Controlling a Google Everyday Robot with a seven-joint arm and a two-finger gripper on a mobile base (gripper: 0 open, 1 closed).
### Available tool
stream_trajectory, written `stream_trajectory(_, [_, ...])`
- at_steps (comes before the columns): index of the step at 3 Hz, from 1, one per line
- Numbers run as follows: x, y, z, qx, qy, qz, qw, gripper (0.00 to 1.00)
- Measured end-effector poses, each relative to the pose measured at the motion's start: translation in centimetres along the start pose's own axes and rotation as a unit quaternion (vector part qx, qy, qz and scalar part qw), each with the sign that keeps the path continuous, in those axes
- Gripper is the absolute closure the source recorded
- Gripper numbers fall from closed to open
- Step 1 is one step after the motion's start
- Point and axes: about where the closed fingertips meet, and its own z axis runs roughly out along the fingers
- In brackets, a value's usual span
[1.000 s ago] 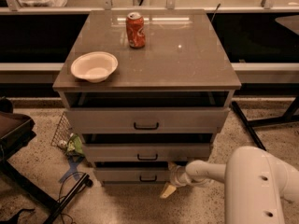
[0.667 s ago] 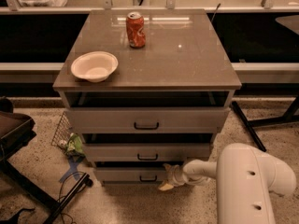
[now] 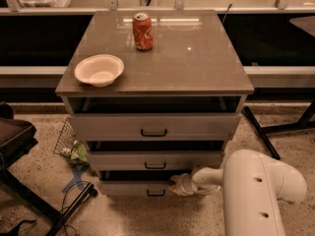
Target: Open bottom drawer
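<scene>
The bottom drawer [image 3: 128, 188] is the lowest of three grey-beige drawers in the cabinet, with a small black bar handle [image 3: 156, 193]. It stands slightly pulled out, with a dark gap above its front. My gripper [image 3: 175, 183] sits at the top edge of the bottom drawer's front, just right of and above the handle, at the end of my white arm [image 3: 256, 191] coming in from the lower right.
The middle drawer [image 3: 155, 160] and the top drawer [image 3: 153, 126] are also partly out. A red soda can [image 3: 142, 31] and a white bowl [image 3: 99, 70] stand on the cabinet top. A wire basket with litter [image 3: 69, 144] and a dark chair [image 3: 15, 141] are at the left.
My arm has moved down a little; the gripper is now at the top edge of the bottom drawer near its handle.
</scene>
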Motion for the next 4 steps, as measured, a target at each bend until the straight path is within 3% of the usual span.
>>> stream_trajectory(1, [-0.3,-0.1,-0.4,0.0,0.0,0.0,1.0,1.0])
stream_trajectory(4, [0.3,1.8,-2.4,-0.001,-0.002,0.006,1.0,1.0])
